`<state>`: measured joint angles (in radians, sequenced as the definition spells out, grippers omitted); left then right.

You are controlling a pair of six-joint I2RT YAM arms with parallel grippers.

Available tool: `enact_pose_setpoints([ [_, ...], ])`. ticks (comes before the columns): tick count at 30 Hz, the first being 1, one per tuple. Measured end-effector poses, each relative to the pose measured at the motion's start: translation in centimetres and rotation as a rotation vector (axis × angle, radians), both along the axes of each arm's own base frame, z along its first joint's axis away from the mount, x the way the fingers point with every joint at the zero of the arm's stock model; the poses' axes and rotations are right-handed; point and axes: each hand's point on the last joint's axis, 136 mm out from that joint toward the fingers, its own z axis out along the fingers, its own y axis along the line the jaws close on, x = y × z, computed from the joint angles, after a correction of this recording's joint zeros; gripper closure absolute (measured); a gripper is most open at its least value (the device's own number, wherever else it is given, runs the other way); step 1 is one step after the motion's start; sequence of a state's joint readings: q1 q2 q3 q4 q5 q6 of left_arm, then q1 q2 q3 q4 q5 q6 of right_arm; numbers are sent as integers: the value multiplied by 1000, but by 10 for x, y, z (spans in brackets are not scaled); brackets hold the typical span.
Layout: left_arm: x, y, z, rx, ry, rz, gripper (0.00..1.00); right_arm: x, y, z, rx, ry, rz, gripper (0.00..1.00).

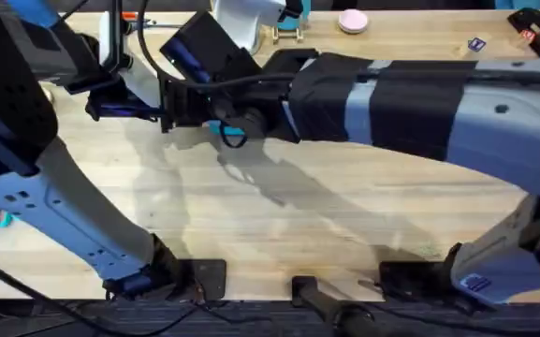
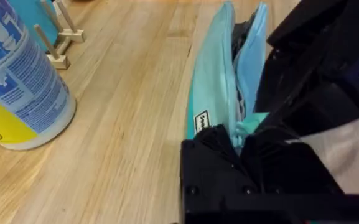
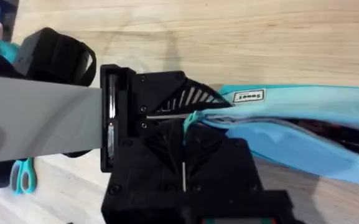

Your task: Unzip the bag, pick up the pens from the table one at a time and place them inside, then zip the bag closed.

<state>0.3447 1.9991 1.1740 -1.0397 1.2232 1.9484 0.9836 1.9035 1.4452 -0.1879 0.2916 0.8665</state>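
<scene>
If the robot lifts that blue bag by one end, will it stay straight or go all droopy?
Probably droopy: the bag looks like soft fabric, its open sides sagging apart. It likely feels light, and both hands are holding it, so it should not roll.

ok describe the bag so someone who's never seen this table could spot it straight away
On the wooden table, look past the blue-and-white labelled canister to where both hands meet. The bag is there: a long, soft turquoise pouch, gaping open along its zipper, with a small white label near the end the hands grip. Unlike the rigid canister, it is limp fabric.

Bag (image 3: 303,112): small white tag (image 3: 249,96) is carrying dark lettering, unreadable. Blue-and-white canister (image 2: 14,74): label print is showing, illegible.
</scene>
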Motion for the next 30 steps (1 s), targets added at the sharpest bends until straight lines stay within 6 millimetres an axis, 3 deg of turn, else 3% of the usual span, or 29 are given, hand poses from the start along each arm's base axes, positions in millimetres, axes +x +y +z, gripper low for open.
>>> enact_pose_setpoints([
  [30, 0, -1, 0, 0, 0, -2, 960, 13, -28, -10, -73, 37, -2, 971],
])
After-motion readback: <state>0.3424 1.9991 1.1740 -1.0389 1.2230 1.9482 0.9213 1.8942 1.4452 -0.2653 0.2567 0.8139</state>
